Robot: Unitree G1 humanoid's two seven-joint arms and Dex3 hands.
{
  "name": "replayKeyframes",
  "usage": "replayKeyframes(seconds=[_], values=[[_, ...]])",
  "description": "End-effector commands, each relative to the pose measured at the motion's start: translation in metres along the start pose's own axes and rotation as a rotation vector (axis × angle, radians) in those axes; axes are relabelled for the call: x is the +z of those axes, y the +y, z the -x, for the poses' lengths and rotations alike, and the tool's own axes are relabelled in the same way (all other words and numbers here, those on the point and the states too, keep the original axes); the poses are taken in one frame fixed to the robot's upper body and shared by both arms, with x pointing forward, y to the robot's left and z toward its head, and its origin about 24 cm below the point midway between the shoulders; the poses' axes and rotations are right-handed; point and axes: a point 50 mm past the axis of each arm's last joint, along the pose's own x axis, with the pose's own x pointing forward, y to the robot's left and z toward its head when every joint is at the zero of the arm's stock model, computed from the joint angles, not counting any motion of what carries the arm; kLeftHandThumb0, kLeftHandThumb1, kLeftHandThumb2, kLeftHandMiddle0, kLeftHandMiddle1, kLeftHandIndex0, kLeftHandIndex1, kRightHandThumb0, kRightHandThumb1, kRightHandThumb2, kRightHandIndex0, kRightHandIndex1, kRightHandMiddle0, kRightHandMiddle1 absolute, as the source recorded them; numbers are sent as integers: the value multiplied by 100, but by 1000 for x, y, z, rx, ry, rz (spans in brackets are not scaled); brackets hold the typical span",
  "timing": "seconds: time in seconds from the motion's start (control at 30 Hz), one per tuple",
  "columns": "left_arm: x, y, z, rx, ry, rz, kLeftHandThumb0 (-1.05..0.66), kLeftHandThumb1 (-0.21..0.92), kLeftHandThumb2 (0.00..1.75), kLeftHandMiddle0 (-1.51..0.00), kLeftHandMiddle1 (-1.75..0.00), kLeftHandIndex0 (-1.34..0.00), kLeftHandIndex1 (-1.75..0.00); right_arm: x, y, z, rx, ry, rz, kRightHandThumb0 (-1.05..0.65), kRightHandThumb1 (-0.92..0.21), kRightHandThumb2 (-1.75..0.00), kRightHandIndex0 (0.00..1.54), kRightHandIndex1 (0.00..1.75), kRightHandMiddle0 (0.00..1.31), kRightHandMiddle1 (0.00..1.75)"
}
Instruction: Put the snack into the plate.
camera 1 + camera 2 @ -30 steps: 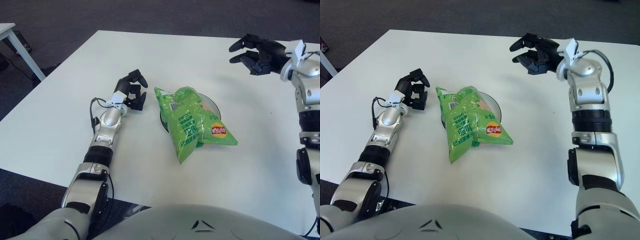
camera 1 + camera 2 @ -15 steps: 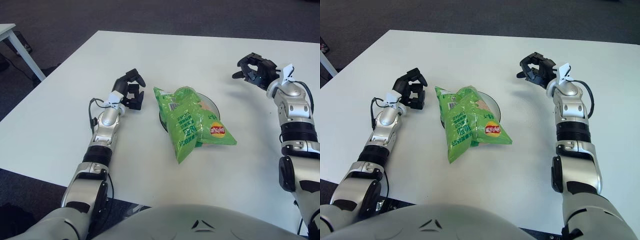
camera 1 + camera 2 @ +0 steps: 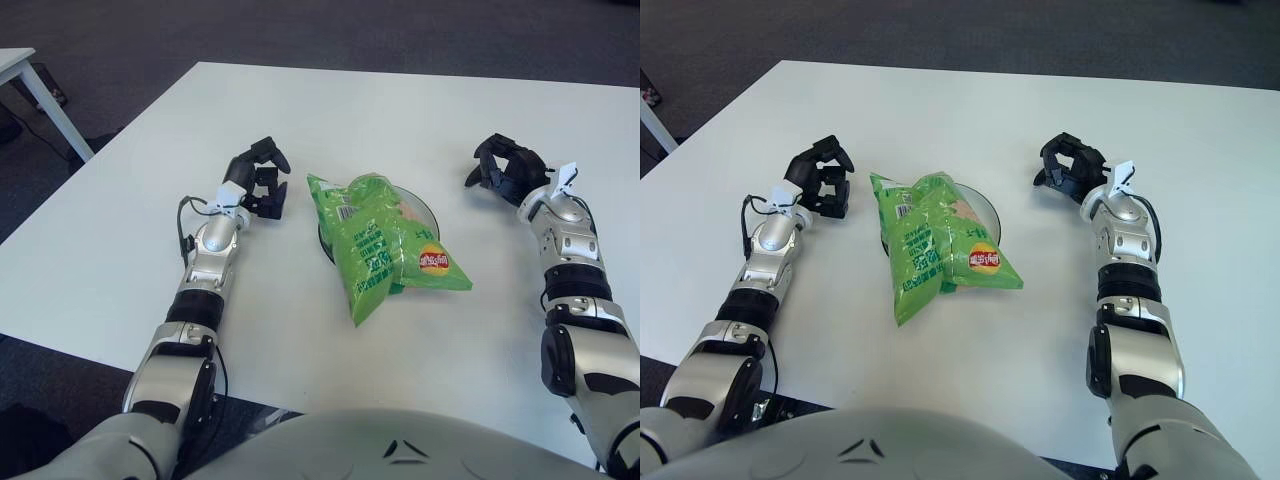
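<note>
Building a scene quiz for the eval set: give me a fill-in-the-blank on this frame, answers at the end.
1. The crinkled green snack bag lies on the round dark ____, covering most of it.
2. The round logo on the bag is red and ____.
3. The left hand shows to the ____ of the bag, holding nothing.
4. The right hand hovers with curled fingers over the white ____.

Missing words: plate; yellow; left; table

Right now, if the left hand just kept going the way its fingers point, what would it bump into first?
Probably the green snack bag. The left hand shows just left of it, fingers curled and aimed toward the bag's near edge, with only bare table between. The plate lies under the bag.
</note>
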Motion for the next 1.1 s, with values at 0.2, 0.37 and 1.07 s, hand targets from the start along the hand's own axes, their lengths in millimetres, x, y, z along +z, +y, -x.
replayKeyframes(seconds=[0.2,0.37,1.07], values=[[-56,-20,59,-6,275,59,-52,23,142,-125,-175,-68,-175,-28,9,5,-169,31,-140,-51,-24,-141,103,175,67,175],[-57,-19,59,1,267,48,-52,23,142,-125,-175,-69,-175,-37,15,7,-221,57,-164,-53,-19,-147,111,175,72,175],[-58,-19,58,46,262,84,-51,24,141,-125,-175,-67,-175,-50,58,33,-289,156,-105,-51,-24,-142,129,175,68,175]])
